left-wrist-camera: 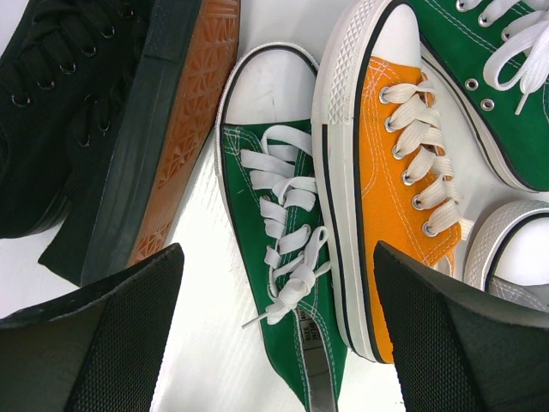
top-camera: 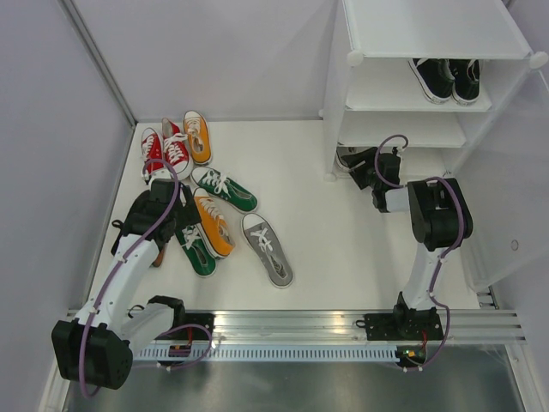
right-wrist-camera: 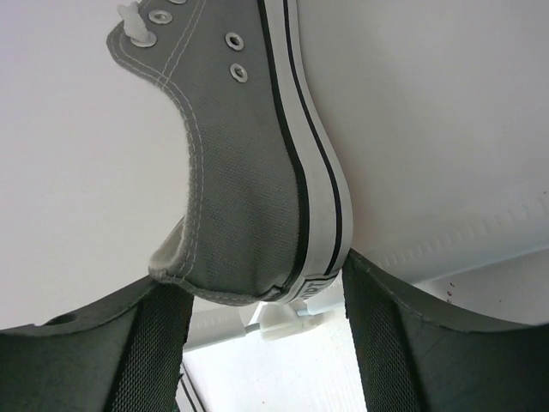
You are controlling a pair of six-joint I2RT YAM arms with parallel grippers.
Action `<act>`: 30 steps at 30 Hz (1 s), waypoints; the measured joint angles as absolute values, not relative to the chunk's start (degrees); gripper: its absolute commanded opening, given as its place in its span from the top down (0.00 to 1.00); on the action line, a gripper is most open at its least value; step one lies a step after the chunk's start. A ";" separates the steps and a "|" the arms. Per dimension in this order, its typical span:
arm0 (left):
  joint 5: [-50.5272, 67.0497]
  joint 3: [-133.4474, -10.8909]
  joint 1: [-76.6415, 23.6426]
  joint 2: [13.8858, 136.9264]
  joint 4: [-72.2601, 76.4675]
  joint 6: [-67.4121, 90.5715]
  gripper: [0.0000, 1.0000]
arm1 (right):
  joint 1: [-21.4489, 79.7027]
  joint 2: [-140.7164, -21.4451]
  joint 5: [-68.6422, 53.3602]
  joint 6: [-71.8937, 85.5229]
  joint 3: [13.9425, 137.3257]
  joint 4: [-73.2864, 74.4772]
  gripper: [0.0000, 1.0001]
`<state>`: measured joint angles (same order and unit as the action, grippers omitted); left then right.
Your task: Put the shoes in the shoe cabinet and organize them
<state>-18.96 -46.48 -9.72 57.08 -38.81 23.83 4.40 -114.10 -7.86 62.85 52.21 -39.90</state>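
The cabinet [top-camera: 429,26] stands at the far right corner of the surface [top-camera: 343,257]. The right pincer [right-wrist-camera: 253,275] reaches into its lowest tier, jaws set either side of the heel of a grey shoe [right-wrist-camera: 249,172]. Whether they press on it or only flank it I cannot tell. The right wrist view shows that shoe with its heel toward the pincer, its long axis running straight away and its sole at the picture's right. From above, the shelf and the arm hide nearly all of it. A black pair [top-camera: 446,77] sits side by side on the shelf under the top board.

The left pincer [left-wrist-camera: 279,292] hangs wide open over the heap of shoes near the left edge. Its wrist view shows a green shoe [left-wrist-camera: 283,257] between the jaws, toe away from the pincer. An orange shoe [left-wrist-camera: 386,172] touches its right side, pointing much the same way. A black shoe [left-wrist-camera: 103,129] lies tipped on its side at the left, brown sole toward the green one.

Only the overhead view shows a second grey shoe [top-camera: 268,249] at the heap's right, toe toward the far wall. It also shows a red pair [top-camera: 163,150] toward the far left corner.
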 measured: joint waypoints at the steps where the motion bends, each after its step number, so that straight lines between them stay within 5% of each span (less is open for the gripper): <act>1: -18.96 -46.48 -9.72 57.08 -38.81 23.83 0.06 | 4.40 -113.80 -7.90 62.48 52.21 -39.70 0.25; 19: -18.96 -46.48 -9.72 56.66 -38.81 23.83 0.06 | 7.97 -94.76 -7.73 47.00 41.78 -28.88 0.26; 30: -18.87 -46.48 -9.72 56.12 -38.81 23.83 0.06 | 26.59 -74.61 -3.88 37.47 33.76 -14.09 0.25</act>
<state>-18.87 -46.48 -9.72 56.12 -38.81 23.83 26.59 -74.61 -3.88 37.47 33.76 -14.09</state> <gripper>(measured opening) 0.936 0.750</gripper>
